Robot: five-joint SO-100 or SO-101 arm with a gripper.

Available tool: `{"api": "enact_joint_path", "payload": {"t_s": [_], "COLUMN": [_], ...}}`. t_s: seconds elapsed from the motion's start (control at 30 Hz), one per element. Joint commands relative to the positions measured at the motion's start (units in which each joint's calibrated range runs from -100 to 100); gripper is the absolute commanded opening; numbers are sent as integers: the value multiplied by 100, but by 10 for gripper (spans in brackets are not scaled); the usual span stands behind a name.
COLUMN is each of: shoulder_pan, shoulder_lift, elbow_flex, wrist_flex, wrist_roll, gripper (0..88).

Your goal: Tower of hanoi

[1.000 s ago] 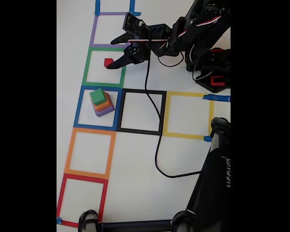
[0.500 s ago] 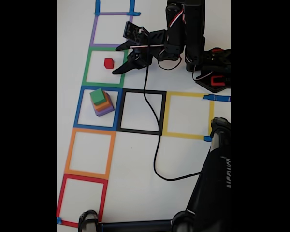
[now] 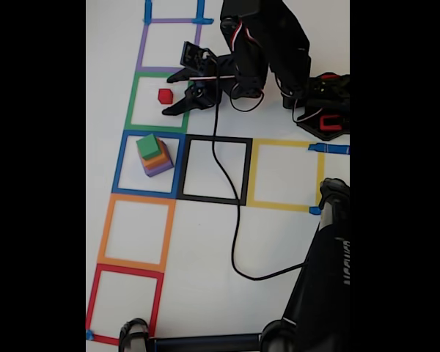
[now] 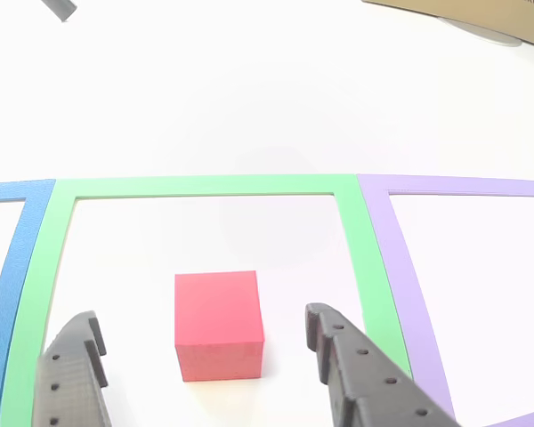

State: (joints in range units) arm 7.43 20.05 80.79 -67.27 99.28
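A small red cube (image 3: 165, 95) sits alone on the table inside the green tape square (image 3: 134, 103). In the fixed view my gripper (image 3: 167, 96) is open, one finger on each side of the cube. The other view shows the red cube (image 4: 218, 322) between my two dark fingertips (image 4: 78, 342) with gaps on both sides, so nothing is gripped. The other three cubes stand stacked in the blue tape square (image 3: 119, 165): green cube (image 3: 148, 145) on top, orange cube (image 3: 158, 157) under it, purple cube (image 3: 160, 168) at the bottom.
Tape squares run down the left: purple (image 3: 141, 48), green, blue, orange (image 3: 104, 235), red (image 3: 93, 301). Black (image 3: 246, 172) and yellow (image 3: 319, 180) squares lie to the right. My cable (image 3: 235, 227) crosses the black square. The arm base (image 3: 323, 110) and a black stand (image 3: 323, 279) are at the right.
A second ago the fingers were open, one of them over the red cube. They stayed open and drew back to the right, then shifted slightly left again. The cube stayed in the green square.
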Motion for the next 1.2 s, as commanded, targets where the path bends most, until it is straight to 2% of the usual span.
{"api": "enact_joint_path", "payload": {"t_s": [0.0, 0.57, 1.17], "shoulder_pan": [-91, -254, -360], "shoulder_lift": [90, 332, 203], "elbow_flex": [-224, -442, -415], "wrist_flex": [-139, -131, -107], "wrist_roll": [72, 72, 72], "gripper": [234, 160, 25]}}
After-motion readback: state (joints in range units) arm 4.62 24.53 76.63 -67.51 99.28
